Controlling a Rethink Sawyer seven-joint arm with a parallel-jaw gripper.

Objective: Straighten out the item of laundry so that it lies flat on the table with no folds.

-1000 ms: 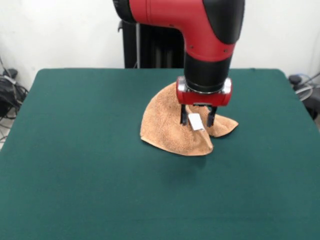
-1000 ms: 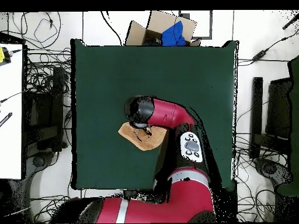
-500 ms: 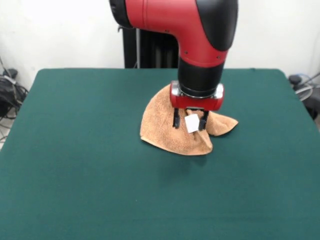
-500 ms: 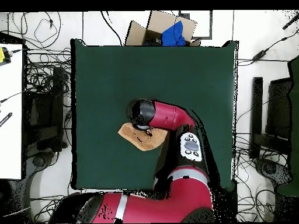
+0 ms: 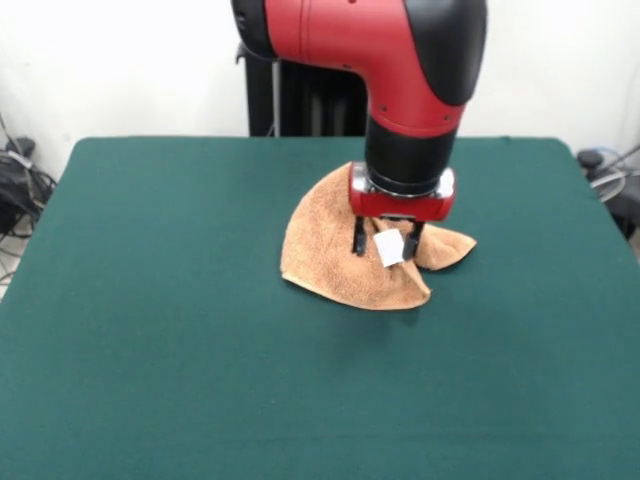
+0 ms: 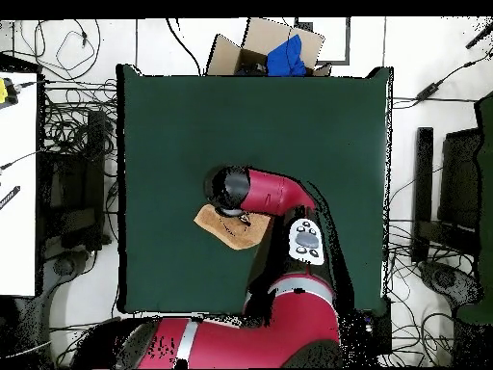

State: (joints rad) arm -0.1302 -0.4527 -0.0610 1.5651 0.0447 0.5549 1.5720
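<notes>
One towel: the tan terry towel [image 5: 345, 255] lies folded over on itself, a rough fan shape with a rounded front edge, on the green desk [image 5: 180, 350].
Place: nearer the desk's far edge than its front edge in the front view, a little right of the middle; well clear of all four corners.
Lie of the cloth: not flat; at least one layer is doubled over, and a flap sticks out to the right past the arm. A white tag [image 5: 389, 249] shows at the raised part.
Hand: the hand [image 5: 385, 240] is open just above the towel's top fold, its two dark fingers [image 5: 359, 236] standing either side of the tag with a gap between them; they pinch no cloth.
Overhead: the arm covers part of the towel [image 6: 218, 226]; much of it shows, toward the picture's left and bottom.
Handling, as I judge it: light, soft and limp, so it will drape and sag from any hold; terry should cling to the desk cloth, not slide.
Where to take hold: the tagged corner, top layer only, taken thin, then drawn outward and low toward open desk so the fold peels open.
Risk: pinching both layers would drag the whole bundle.
</notes>
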